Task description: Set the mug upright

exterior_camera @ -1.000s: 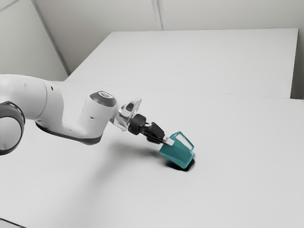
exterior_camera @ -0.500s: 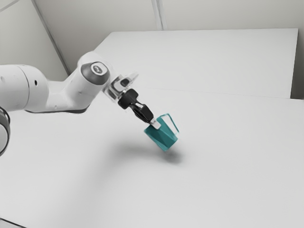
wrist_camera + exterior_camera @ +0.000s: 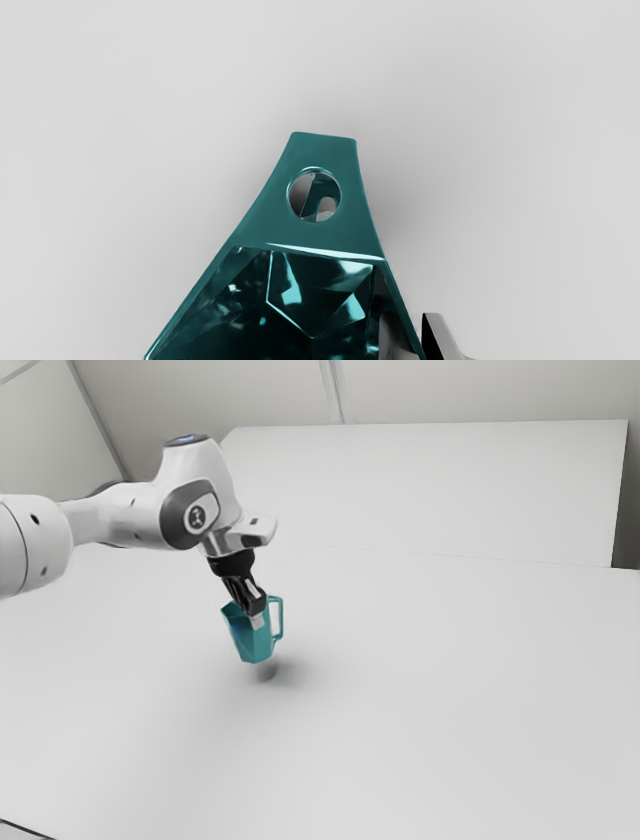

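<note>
ok so the gripper (image 3: 257,621) has the teal mug (image 3: 256,644) pinched by its wall, slightly tilted above the worktop (image 3: 450,710), so i'd level the base before easing it down

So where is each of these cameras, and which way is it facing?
Exterior view: off to the arm's side, looking down at a slant across the table. The arm enters from that view's left, ending in the hand, which holds the mug off the surface.
Wrist view: mounted on the hand, facing out past its own fingers into the mug's mouth; one fingertip is inside the wall, the other outside.
Both share the mug, the fingers and the pale tabletop.
</note>
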You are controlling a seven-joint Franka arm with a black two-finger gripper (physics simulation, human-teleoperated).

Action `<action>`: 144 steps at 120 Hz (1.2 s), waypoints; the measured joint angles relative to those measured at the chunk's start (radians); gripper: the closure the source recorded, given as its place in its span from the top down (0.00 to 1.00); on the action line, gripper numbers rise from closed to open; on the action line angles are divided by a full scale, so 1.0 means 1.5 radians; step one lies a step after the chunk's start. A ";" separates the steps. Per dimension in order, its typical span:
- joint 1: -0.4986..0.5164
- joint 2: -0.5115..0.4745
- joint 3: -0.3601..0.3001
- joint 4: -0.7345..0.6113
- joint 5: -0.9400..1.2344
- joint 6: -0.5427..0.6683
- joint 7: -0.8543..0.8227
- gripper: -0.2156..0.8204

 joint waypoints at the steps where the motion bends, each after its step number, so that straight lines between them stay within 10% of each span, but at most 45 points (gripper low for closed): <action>1: 0.000 -0.003 -0.001 -0.005 0.002 0.004 -0.003 0.06; 56: -0.005 -0.018 -0.013 -0.108 0.063 0.225 -0.131 0.06; 124: 0.002 0.009 -0.012 -0.127 0.083 0.294 -0.203 0.06; 144: 0.002 0.008 -0.013 -0.132 0.080 0.297 -0.211 0.38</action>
